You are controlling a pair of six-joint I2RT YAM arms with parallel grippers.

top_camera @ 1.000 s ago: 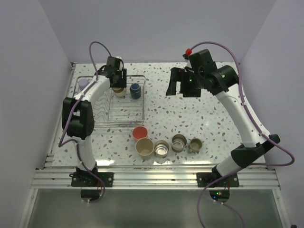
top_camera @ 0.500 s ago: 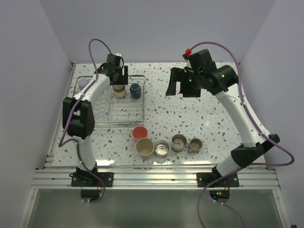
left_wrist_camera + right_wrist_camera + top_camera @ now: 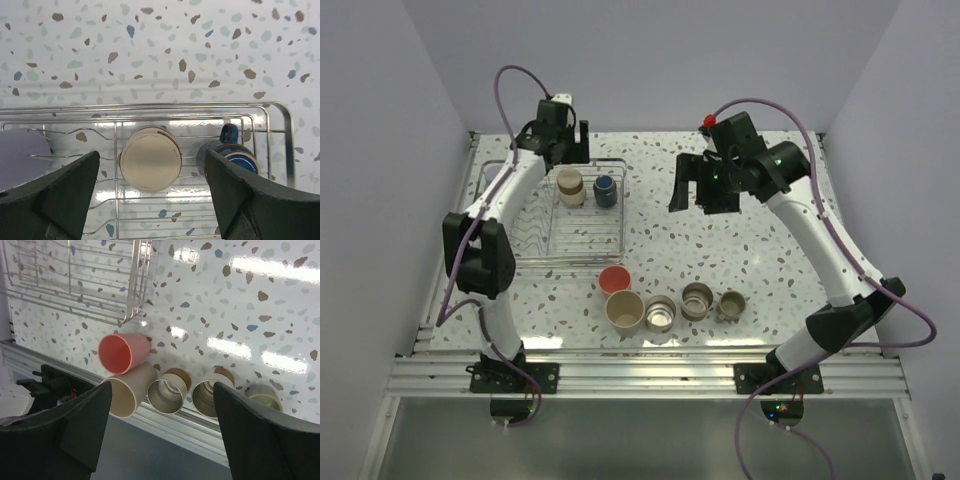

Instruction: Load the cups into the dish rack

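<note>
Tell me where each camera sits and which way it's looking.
Top external: above and behind the bases, looking down on the speckled table; both arms show whole, left tool and right tool open.
Left wrist: above the silver wire dish rack, looking down at a tan mug and dark blue mug; its fingers flank the bottom.
Right wrist: raised, tilted toward the near-edge row of cups, pink-red plastic tumbler included; own fingers below.
Shared: top and left wrist show both mugs.

We see a white table [image 3: 720, 250] speckled with brown, blue and grey-green flecks (a terrazzo look). The dish rack [image 3: 200, 104] is silver wire. We count a lavender cup [image 3: 20, 155], a cream mug [image 3: 150, 159], a dark blue mug [image 3: 227, 152], a pink-red cup [image 3: 122, 353], a beige tumbler [image 3: 624, 309] and shiny steel cups [image 3: 660, 314].
</note>
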